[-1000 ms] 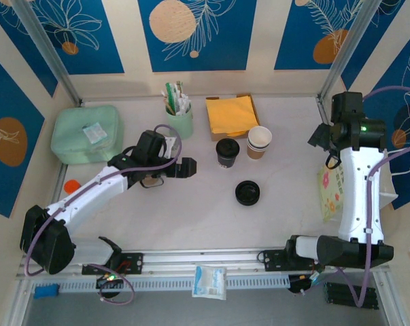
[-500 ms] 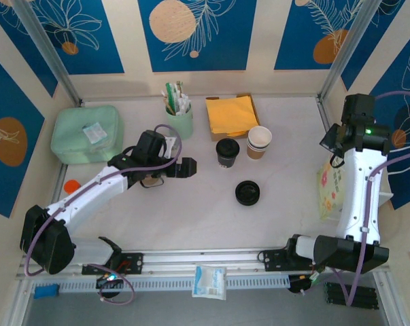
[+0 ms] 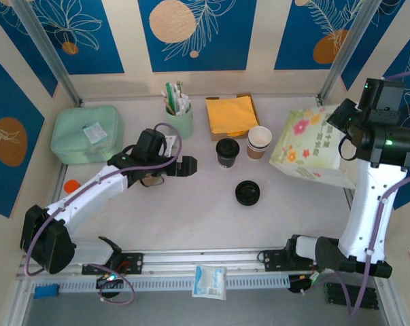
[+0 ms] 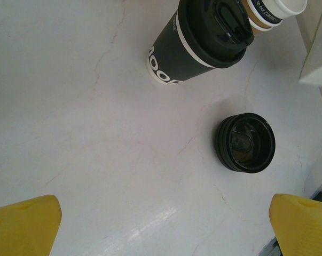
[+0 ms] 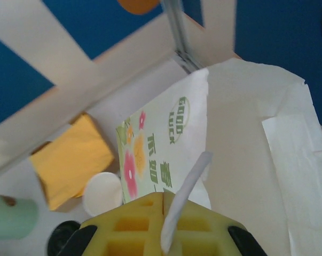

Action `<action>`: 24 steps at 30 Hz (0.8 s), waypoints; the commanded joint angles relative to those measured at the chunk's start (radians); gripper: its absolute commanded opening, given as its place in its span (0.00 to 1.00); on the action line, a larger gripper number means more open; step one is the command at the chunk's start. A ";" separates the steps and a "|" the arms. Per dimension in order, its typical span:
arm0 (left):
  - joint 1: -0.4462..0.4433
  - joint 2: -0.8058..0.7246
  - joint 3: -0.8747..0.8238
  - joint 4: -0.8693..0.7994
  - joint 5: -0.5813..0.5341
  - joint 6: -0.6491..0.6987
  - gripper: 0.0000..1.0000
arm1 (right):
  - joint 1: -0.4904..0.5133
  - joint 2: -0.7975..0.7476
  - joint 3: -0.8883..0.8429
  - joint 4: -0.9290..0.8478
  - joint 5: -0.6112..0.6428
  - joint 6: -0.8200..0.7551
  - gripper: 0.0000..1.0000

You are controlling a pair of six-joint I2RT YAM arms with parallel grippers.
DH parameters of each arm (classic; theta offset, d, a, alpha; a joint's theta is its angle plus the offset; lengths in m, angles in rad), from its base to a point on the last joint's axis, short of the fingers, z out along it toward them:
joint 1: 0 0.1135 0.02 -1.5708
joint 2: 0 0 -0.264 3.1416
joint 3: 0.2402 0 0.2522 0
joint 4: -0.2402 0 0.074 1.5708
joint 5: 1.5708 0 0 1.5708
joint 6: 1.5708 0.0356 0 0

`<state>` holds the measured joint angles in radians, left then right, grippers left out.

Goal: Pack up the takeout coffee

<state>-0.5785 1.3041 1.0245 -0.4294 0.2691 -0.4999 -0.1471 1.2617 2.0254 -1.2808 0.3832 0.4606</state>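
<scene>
The takeout coffee, a white paper cup with a brown lower band (image 3: 259, 142), stands nested in others near the table's middle; its rim shows in the left wrist view (image 4: 273, 10) and from above in the right wrist view (image 5: 102, 193). A black lidded cup (image 3: 226, 152) (image 4: 198, 42) stands just left of it. My right gripper (image 3: 346, 117) (image 5: 174, 213) is shut on the white handle (image 5: 185, 186) of a floral paper bag (image 3: 305, 146) (image 5: 161, 138), which hangs tilted over the table's right side. My left gripper (image 3: 189, 167) (image 4: 163, 229) is open, left of the black cup.
A stack of black lids (image 3: 248, 193) (image 4: 244, 142) lies in front of the cups. Yellow napkins in a box (image 3: 232, 115), a mint holder with sachets (image 3: 179, 117) and a green case (image 3: 87, 132) line the back. Frame posts stand at the rear corners.
My right gripper has shut on the bag's handle and lifted the bag from the right edge up and inward over the table. The left arm has not moved.
</scene>
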 commanded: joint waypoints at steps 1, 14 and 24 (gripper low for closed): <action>0.003 -0.037 0.040 -0.025 -0.015 0.008 0.99 | 0.074 0.031 0.120 -0.035 -0.024 0.006 0.00; 0.006 -0.146 0.079 -0.115 -0.097 0.014 1.00 | 0.571 0.184 0.395 -0.011 -0.104 0.097 0.00; 0.006 -0.281 0.029 -0.184 -0.170 0.010 0.99 | 0.933 0.260 0.351 0.084 -0.012 0.159 0.00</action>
<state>-0.5781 1.0542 1.0718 -0.5655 0.1455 -0.4969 0.7315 1.4975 2.3844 -1.2526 0.3264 0.5892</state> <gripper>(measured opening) 0.993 0.065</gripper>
